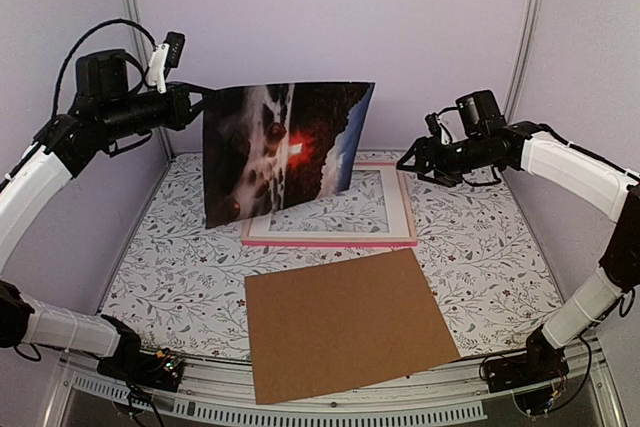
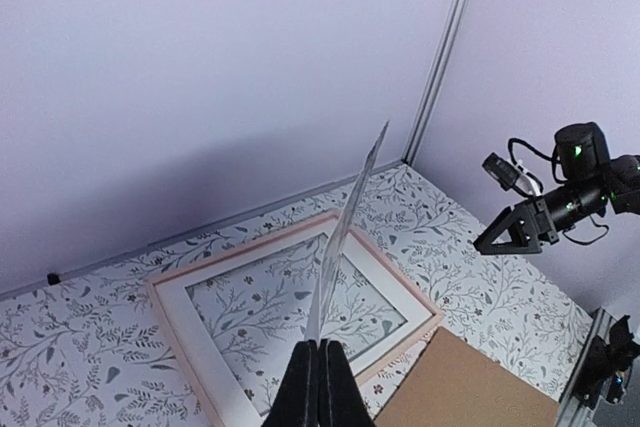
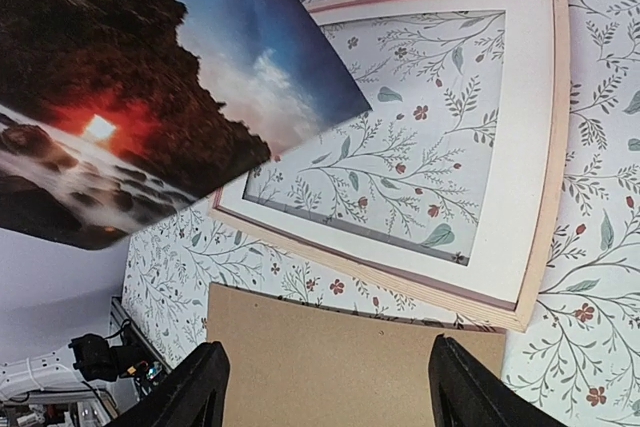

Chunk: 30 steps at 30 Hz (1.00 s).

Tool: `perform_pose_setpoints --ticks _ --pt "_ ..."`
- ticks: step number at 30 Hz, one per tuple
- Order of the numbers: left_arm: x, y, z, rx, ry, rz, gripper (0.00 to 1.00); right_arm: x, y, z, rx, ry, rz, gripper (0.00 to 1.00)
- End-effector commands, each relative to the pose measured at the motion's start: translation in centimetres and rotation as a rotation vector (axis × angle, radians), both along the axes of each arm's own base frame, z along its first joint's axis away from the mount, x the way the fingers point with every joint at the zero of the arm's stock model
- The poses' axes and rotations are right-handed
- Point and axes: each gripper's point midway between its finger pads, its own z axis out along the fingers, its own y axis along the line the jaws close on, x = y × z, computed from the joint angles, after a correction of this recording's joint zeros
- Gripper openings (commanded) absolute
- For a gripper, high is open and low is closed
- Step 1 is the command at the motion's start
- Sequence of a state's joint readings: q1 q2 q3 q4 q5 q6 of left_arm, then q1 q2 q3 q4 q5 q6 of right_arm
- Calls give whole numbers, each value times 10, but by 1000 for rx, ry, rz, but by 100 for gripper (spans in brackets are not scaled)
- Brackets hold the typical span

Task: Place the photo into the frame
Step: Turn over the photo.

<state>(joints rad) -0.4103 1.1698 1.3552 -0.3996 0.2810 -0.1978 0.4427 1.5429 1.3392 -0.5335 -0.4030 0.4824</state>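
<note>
The photo [image 1: 285,150], a dark glossy print of rocks and water with a red glow, hangs upright in the air over the left part of the frame. My left gripper [image 1: 200,104] is shut on its upper left edge. In the left wrist view the photo [image 2: 345,227] shows edge-on, rising from my shut fingertips [image 2: 322,349]. The pink frame [image 1: 335,241] lies flat on the table with the white mat [image 1: 398,209] in it; it also shows in the right wrist view [image 3: 545,177]. My right gripper [image 1: 408,163] is open and empty, hovering above the frame's right side.
A plain brown backing board [image 1: 345,322] lies flat in front of the frame, near the table's front edge; it also shows in the right wrist view [image 3: 340,362]. The floral tablecloth [image 1: 480,247] covers the table. Lilac walls with metal posts [image 1: 525,37] enclose the back and sides.
</note>
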Motion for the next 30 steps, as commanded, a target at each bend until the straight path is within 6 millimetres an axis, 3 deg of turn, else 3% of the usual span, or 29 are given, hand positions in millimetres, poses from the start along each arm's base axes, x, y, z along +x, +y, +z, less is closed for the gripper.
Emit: perform_pose_setpoints --ticks 1,3,6,11,17,23,30 --pt "2 4 34 79 -126 23 0 -1 -6 7 0 5 8 72" --pt "-5 -8 36 103 -159 -34 0 1 -9 5 5 14 1 72" --pt "-16 -34 20 150 -160 -136 0 6 -15 4 15 24 -19 72" --pt "-46 -86 -38 259 -93 -302 0 15 -36 6 31 30 -83 72" --pt "-105 -143 -105 388 -40 -483 0 23 -57 -4 21 52 -122 72" --pt "-155 -179 -163 486 32 -621 0 21 -48 -35 25 123 -56 72" --pt "-182 -219 -207 524 90 -688 0 5 -17 -71 106 212 30 72"
